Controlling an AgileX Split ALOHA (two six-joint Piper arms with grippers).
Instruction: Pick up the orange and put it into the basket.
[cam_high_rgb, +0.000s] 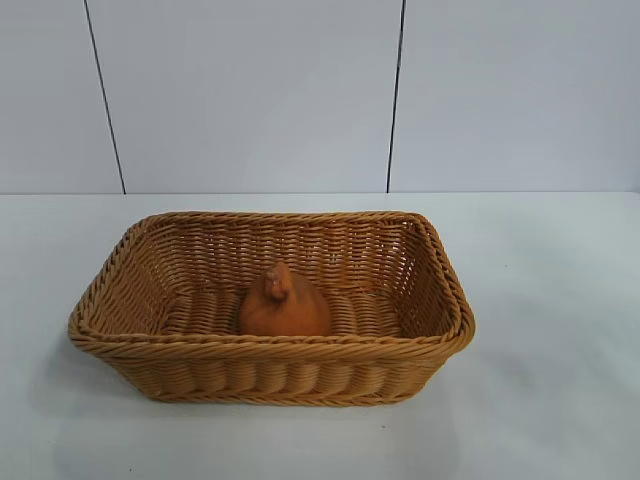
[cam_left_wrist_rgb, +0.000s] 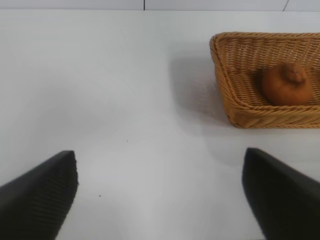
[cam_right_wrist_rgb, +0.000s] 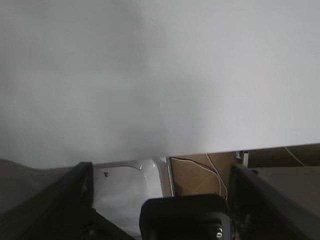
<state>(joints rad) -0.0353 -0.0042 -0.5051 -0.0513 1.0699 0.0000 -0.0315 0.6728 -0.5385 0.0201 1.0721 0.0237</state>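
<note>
One orange (cam_high_rgb: 284, 304) already sits inside basket (cam_high_rgb: 120, 262), upright, near front wall, centre. I judge task done. Both arms out of exterior view. Left gripper (cam_left_wrist_rgb: 160, 192) fingers spread wide, empty, over bare desk (cam_left_wrist_rgb: 110, 100) left of basket. Right gripper (cam_right_wrist_rgb: 160, 200) fingers apart, empty, at desk edge. Risk: careless left-arm sweep clipping basket's braided rim, shoving it. Plenty open desk all round.

A tan-orange woven wicker basket (cam_high_rgb: 270, 345) with a braided rim held a dull orange-brown orange (cam_high_rgb: 284, 303). The surface (cam_high_rgb: 540, 330) was plain white; the left hand (cam_left_wrist_rgb: 160, 192) had black fingers.
</note>
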